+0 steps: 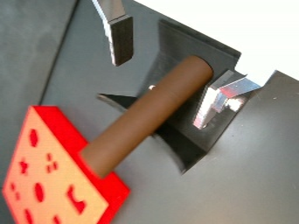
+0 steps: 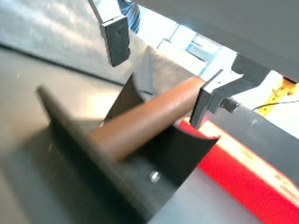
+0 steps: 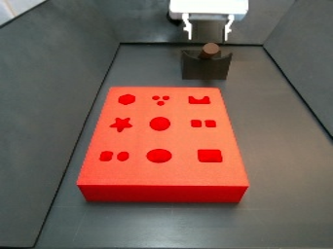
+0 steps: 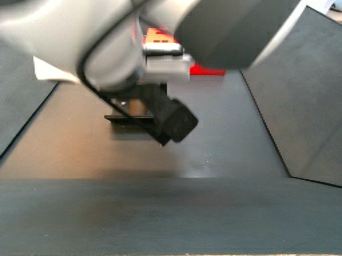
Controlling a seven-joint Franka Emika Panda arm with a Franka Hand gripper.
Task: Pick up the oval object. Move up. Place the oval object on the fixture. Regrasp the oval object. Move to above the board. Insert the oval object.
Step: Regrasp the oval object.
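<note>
The oval object [image 1: 149, 118], a brown round-ended peg, lies in the fixture [image 1: 187, 144], resting in the notch of the dark bracket. In both wrist views it runs lengthwise beneath the gap between the two fingers. The gripper [image 1: 176, 63] is above the peg with its jaws wide apart, gripping nothing. One silver finger [image 1: 121, 33] stands clear of the peg with dark floor showing between them. The opposite finger [image 1: 222, 101] is clear of the peg too.

In a wrist view the peg [image 2: 146, 122] lies tilted across the fixture [image 2: 176, 162], its upright plate beside it and a screw head visible on the base. The gripper [image 2: 163, 66] is above the peg here too, with both fingers clear of it.

The board [image 3: 162, 148], bright red with star, circle, oval, square and crown cut-outs, lies flat on the dark floor. In a side view the fixture [image 3: 203, 66] stands just beyond the board's far edge, with the peg's end [image 3: 207, 48] showing above it and the white gripper [image 3: 208, 31] directly over it. In a wrist view a corner of the board [image 1: 52, 171] lies near the peg's near end.

In a side view the arm's grey body blocks most of the scene; the fixture [image 4: 131, 112] is partly visible beneath it and a strip of the board [image 4: 207, 70] shows behind.
</note>
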